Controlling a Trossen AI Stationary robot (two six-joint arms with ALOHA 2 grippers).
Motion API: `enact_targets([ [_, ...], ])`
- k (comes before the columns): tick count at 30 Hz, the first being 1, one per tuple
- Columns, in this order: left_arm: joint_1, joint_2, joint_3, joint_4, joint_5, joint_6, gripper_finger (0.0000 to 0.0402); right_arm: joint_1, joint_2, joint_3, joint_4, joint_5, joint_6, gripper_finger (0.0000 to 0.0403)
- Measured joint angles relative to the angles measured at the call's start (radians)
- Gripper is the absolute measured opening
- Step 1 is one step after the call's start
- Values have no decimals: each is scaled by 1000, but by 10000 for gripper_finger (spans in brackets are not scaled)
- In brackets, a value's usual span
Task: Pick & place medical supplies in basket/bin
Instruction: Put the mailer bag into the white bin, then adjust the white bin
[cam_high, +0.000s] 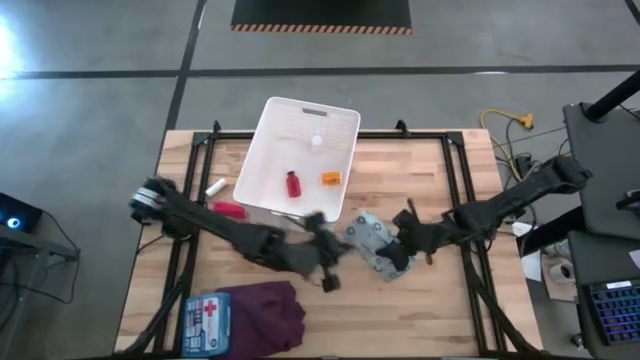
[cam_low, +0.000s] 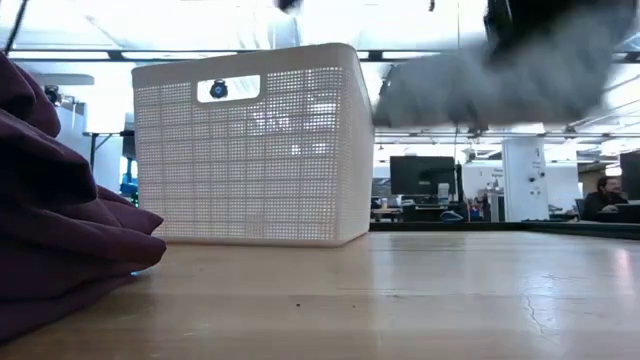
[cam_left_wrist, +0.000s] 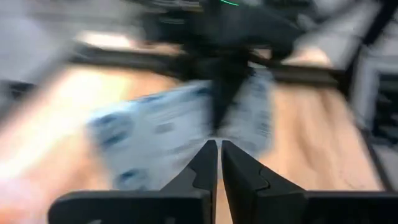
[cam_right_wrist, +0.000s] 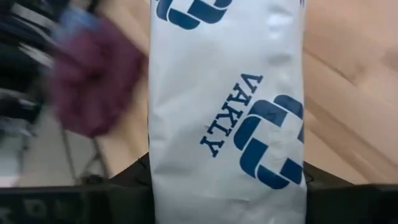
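The white-blue patterned pouch (cam_high: 368, 240) hangs in the air right of the white basket (cam_high: 345, 120), in my right gripper (cam_high: 400, 247). It shows blurred and high in the low view (cam_low: 480, 90). My left gripper (cam_high: 335, 248) is shut and points at the pouch from the table's left, close to its edge (cam_left_wrist: 155, 130). Inside the basket lie a small red bottle (cam_high: 293, 183), an orange box (cam_high: 331, 178) and a white vial (cam_high: 316, 141). The pink-red tube (cam_high: 228, 210) lies on the table left of the basket. The blue first-aid pouch (cam_high: 207, 322) lies near the table's near edge. My right gripper (cam_right_wrist: 227, 186) has the pouch pinched between its two fingers at the end nearest the wrist (cam_right_wrist: 227, 165), coming from the table's right. The pouch reaches out past the fingers, along them, and is lifted clear of the table. My left gripper: I cannot tell whether its shut tips touch the pouch.
A dark purple cloth (cam_high: 265, 312) is bunched beside the first-aid pouch at the near edge and fills the low view's left side (cam_low: 60, 220). A small white item (cam_high: 214, 187) lies left of the basket. Bare wood (cam_high: 430, 310) shows at the near right.
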Motion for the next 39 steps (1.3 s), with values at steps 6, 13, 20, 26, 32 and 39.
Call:
enact_targets([
  [6, -48, -256, -122, -1, -212, 2, 6, 3, -49, 267, -66, 163, -124, 163],
  [13, -153, -551, -281, -8, -584, -4, 6, -301, 125, 603, -64, 158, -447, 165],
  [20, -196, -703, -407, -49, -693, -47, 75, -574, 430, 779, -75, -188, -454, 211],
  [26, -195, -811, -442, -259, -749, -157, 197, -619, 603, 993, -262, -168, -523, 275],
  [32, -159, -962, -467, -676, -802, -526, 258, -596, 664, 1213, -578, 1, -650, 319],
  [39, -30, -1120, -553, -928, -690, -822, 237, -525, 644, 1288, -777, 95, -664, 311],
])
